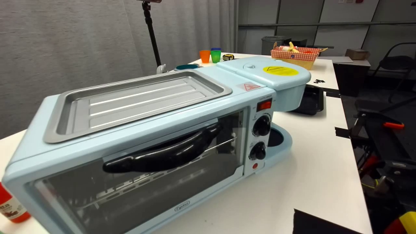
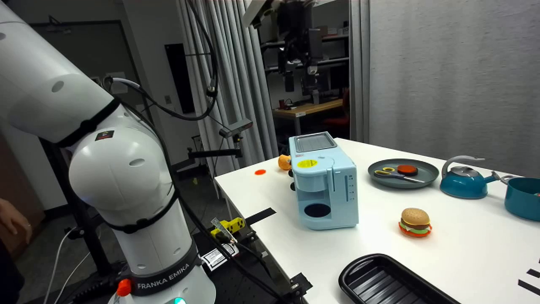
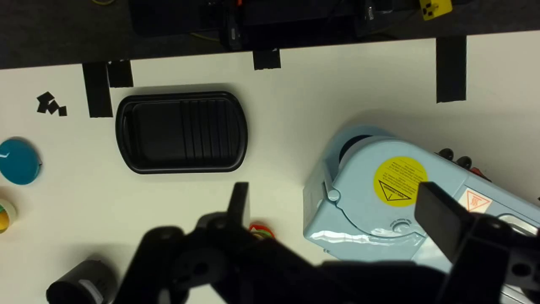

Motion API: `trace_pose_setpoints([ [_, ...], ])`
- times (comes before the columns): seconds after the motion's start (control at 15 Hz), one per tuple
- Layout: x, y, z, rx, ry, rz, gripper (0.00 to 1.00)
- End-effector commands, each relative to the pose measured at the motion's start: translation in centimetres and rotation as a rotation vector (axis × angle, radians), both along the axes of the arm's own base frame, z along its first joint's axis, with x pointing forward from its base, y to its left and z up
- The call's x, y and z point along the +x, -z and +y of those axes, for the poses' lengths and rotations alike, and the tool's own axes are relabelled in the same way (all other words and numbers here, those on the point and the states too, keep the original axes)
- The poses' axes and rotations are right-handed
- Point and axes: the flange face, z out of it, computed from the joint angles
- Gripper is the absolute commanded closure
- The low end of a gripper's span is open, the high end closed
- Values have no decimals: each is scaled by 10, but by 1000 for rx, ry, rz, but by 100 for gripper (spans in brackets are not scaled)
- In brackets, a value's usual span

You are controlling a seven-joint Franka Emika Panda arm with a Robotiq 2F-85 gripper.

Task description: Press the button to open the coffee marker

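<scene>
Under the wrist camera: tool with fingers spread wide, white tabletop and most of the coffee maker showing between them. One fingertip covers a bit of the yellow patch on its lid; lid is down. Oval button on the lid, seen between the fingers; lettering around it too small to read. Black baking pan well apart, toy burger half hidden behind the tool.

White arm at frame left in an exterior view; tool dim near the top, higher than the coffee maker with a clear gap. Coffee maker faces the camera, dark round plate under its overhang. Farther right, grey pan with scissors and red disc, teal kettle just beside, teal pot at the frame edge.

Glass-doored oven section fills the foreground in an exterior view, black handle across it, ribbed metal tray on top. Coffee maker at its far end, red switch and two black dials on the front face next to it. Farther back: orange cup, green cup, basket.
</scene>
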Motion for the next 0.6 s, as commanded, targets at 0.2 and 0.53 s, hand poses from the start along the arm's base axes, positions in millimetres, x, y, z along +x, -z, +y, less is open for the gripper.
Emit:
trace_pose_setpoints([
  [0.2, 0, -1, 0, 0, 0, 1, 0],
  [0.53, 5, 1, 2, -5, -12, 4, 0],
])
